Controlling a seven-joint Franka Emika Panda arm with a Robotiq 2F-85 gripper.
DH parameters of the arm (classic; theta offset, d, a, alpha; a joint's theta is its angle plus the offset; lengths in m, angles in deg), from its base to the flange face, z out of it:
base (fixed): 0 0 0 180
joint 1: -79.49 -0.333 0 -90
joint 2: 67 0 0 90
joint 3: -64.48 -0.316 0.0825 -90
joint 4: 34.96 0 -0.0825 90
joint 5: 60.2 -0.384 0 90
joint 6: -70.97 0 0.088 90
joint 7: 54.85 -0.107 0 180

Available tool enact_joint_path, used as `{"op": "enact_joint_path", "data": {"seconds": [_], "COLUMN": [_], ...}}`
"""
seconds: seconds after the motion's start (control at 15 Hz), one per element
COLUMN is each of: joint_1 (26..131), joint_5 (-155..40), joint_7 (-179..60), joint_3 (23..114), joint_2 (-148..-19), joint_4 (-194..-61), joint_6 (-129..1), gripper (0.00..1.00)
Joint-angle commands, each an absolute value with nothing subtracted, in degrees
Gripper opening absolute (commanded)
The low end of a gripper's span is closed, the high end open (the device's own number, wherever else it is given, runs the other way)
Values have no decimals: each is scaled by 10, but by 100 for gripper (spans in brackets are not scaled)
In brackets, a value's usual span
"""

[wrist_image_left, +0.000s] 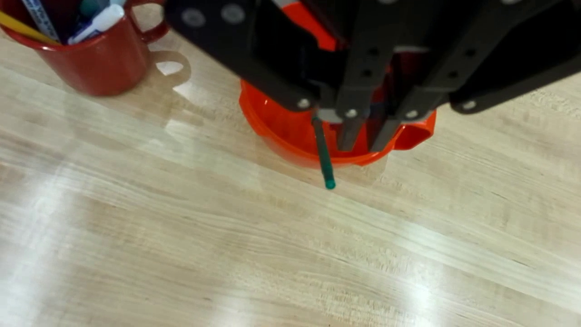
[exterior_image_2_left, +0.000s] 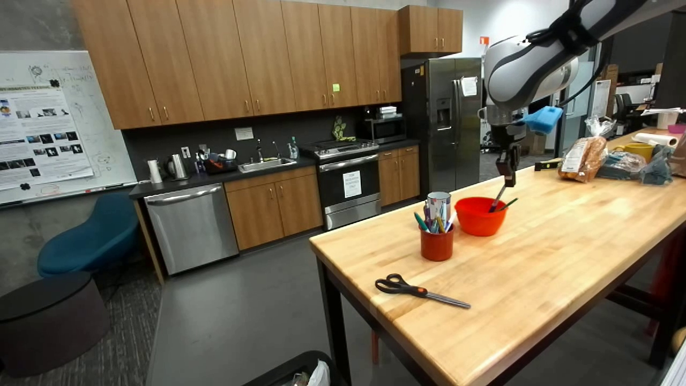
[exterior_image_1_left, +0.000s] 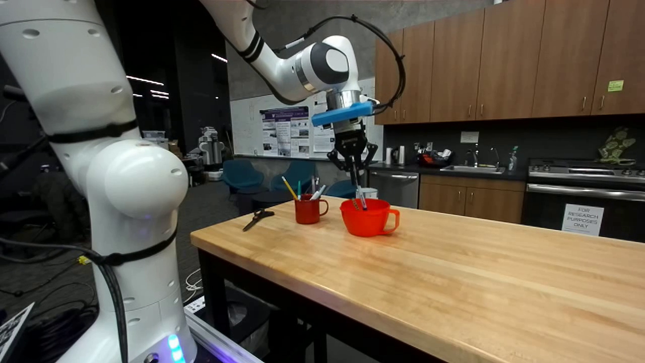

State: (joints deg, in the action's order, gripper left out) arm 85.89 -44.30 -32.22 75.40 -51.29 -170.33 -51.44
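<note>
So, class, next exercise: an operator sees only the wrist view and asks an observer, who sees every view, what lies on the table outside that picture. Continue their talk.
Observer: In an exterior view, scissors lie on the table, near its edge.
Operator: Is my gripper holding anything?
Observer: Yes, a pen, slanting down into the red bowl, as both exterior views show.
Operator: Anything past the red bowl, on the side away from the red mug?
Observer: A bagged loaf of bread, in an exterior view.
</note>
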Motion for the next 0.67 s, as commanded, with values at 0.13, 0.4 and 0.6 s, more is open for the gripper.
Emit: {"op": "enact_joint_path", "data": {"seconds": [0.13,0.4,0.6], "joint_1": [863,856,844], "joint_5": [-442,-453,-460], "joint_7": [-331,-328,-321], "joint_3": [749,744,733], "joint_2": [-517,-497,-477], "joint_4": [-1696,-1705,-1711], "joint_6": [-514,-520,-527], "gripper": [44,69,91]}}
